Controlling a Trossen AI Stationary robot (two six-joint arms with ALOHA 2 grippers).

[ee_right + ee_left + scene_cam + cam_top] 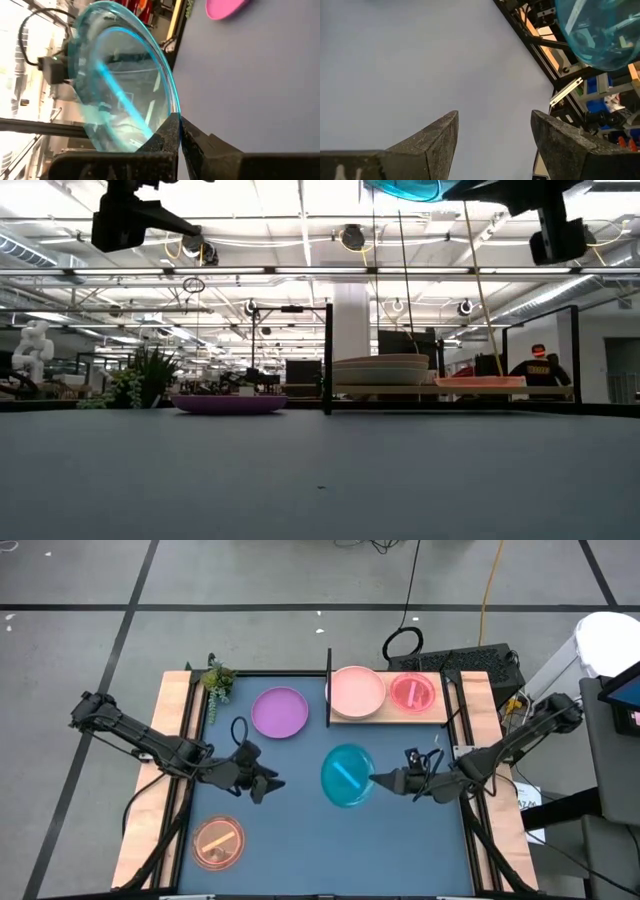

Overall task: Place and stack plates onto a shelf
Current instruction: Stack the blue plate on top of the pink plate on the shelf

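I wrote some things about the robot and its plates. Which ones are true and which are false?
1. The right gripper holds the cyan dish. True.
2. The purple plate is on the shelf. False: it lies on the blue mat, beside the shelf.
3. The left gripper is open and empty. True.
4. The orange dish sits on the pink plate. False: it lies alone on the mat near the left arm.
5. The magenta dish is on the shelf. True.
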